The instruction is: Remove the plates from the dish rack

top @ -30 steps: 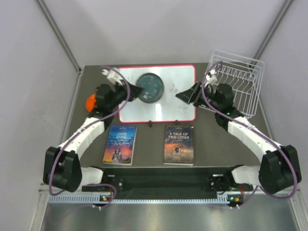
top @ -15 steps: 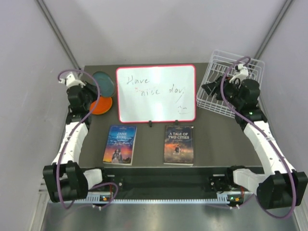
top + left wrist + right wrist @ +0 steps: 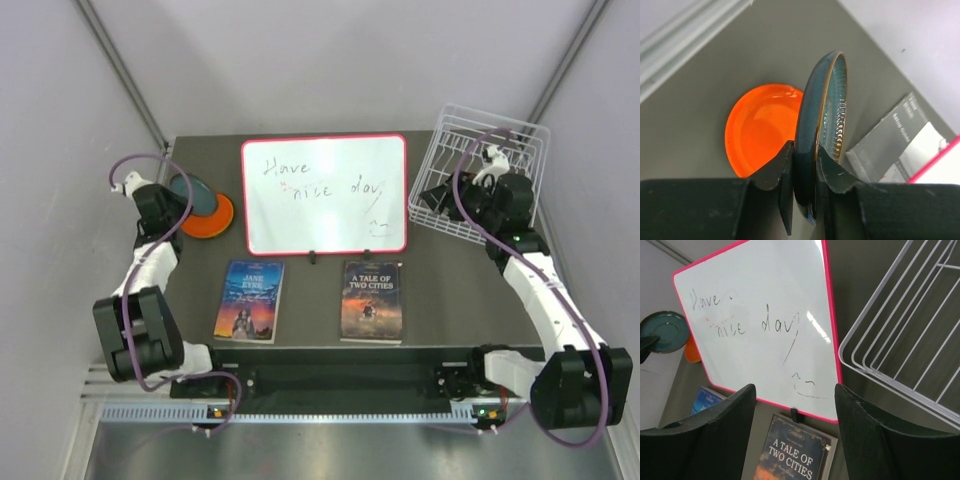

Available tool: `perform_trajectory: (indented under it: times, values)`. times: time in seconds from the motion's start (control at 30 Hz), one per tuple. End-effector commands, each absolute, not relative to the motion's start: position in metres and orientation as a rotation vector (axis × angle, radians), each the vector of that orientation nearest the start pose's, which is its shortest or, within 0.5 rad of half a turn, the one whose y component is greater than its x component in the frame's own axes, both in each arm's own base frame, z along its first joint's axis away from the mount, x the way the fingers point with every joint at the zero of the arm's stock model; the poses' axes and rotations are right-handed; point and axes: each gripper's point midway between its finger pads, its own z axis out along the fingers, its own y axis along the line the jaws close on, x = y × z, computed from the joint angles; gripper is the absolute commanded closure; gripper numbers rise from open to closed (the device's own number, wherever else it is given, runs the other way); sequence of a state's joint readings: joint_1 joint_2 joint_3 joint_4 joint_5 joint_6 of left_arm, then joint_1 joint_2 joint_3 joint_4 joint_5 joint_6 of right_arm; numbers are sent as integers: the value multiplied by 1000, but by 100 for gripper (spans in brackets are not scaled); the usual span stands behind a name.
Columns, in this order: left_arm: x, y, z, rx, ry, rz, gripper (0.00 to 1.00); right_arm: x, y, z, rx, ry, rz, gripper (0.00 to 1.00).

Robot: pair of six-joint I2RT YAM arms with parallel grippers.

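My left gripper [image 3: 172,196] is shut on the rim of a dark teal plate [image 3: 822,110]. It holds that plate [image 3: 192,191] on edge, tilted, just above an orange plate [image 3: 210,218] lying flat at the table's far left. In the left wrist view the orange plate [image 3: 762,127] lies behind and left of the held one. The white wire dish rack [image 3: 452,118] stands at the back right, and no plate shows in it. My right gripper [image 3: 432,195] hangs open and empty beside the rack's left side. The rack's wires [image 3: 866,371] fill that view's right.
A red-framed whiteboard [image 3: 325,195] with writing lies at the back middle of the table. Two books, Jane Eyre [image 3: 249,298] and A Tale of Two Cities [image 3: 372,298], lie in front of it. Grey walls close in on both sides.
The left arm swung from over the whiteboard to the far left and lowered the dark plate over the orange one. The right arm drew back from the whiteboard to the rack.
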State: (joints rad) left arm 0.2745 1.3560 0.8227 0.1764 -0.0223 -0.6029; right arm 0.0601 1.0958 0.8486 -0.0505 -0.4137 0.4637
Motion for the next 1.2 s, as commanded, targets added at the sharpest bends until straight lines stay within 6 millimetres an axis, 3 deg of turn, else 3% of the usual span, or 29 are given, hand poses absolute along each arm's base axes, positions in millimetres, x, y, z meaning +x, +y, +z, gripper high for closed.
perform_trajectory:
  times: [0.0,0.27,0.5,0.63,0.73,0.77,0.9,1.0,1.03,1.1,1.17]
  values:
    - [438,104,193,-807,1636,-238,100,358,108,250,65,1878,753,35]
    - [450,112,152,-845,1685,-225,100,361,106,245,62,1876,751,35]
    - [456,106,132,-833,1732,-267,100,361,105,237,73,1892,754,36]
    - [457,99,123,-826,1758,-307,78,363,105,233,79,1902,756,35]
    - [456,97,115,-835,1780,-318,68,363,105,231,86,1906,760,35]
    - [455,97,113,-841,1787,-315,58,363,105,230,87,1909,760,35]
    - [449,96,107,-859,1822,-304,37,362,105,233,80,1905,756,35]
    - [447,95,108,-849,1835,-304,28,363,104,234,77,1907,745,35]
    - [446,95,108,-853,1843,-300,18,363,104,235,75,1902,744,35]
    - [445,95,112,-851,1844,-296,15,363,104,235,77,1903,750,35]
    - [444,93,115,-846,1857,-301,1,362,104,234,82,1905,754,35]
